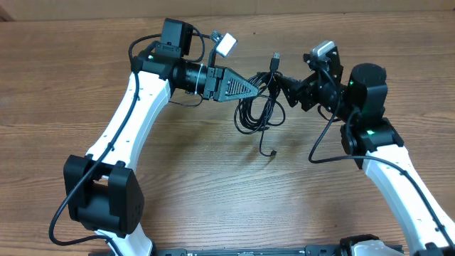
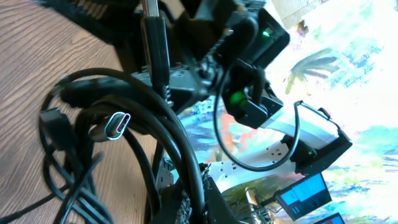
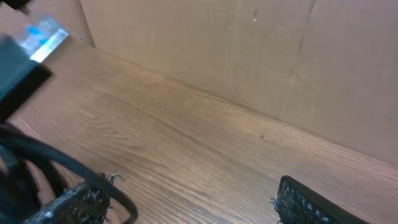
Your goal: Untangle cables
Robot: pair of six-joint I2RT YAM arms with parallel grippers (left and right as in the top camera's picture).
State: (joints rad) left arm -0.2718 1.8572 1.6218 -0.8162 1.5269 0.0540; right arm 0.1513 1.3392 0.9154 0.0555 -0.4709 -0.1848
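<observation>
Left tool [image 1: 257, 87] — clamped shut on the cables [image 1: 259, 114], whose bundle hangs from it above the bench [image 1: 213, 192]. Right tool [image 1: 283, 84] — spread wide at the bundle's 2 o'clock, gripping nothing.

Robot lab setup: wood-grain table [image 1: 213, 192] with cardboard wall [image 3: 249, 50] behind

1. Table [image 1: 213, 192]: brown wood grain, matt.
2. Cables [image 1: 259, 114]: black sheath, smooth, faintly glossy.
3. Plug [image 2: 115, 124]: silvery metal shell, shiny.
4. Arm links [image 1: 128, 114]: white glossy plastic.
5. Pads [image 3: 311, 202] of the right jaws: black, rough, coarse.
6. Back wall [image 3: 249, 56]: matt brown cardboard.
</observation>
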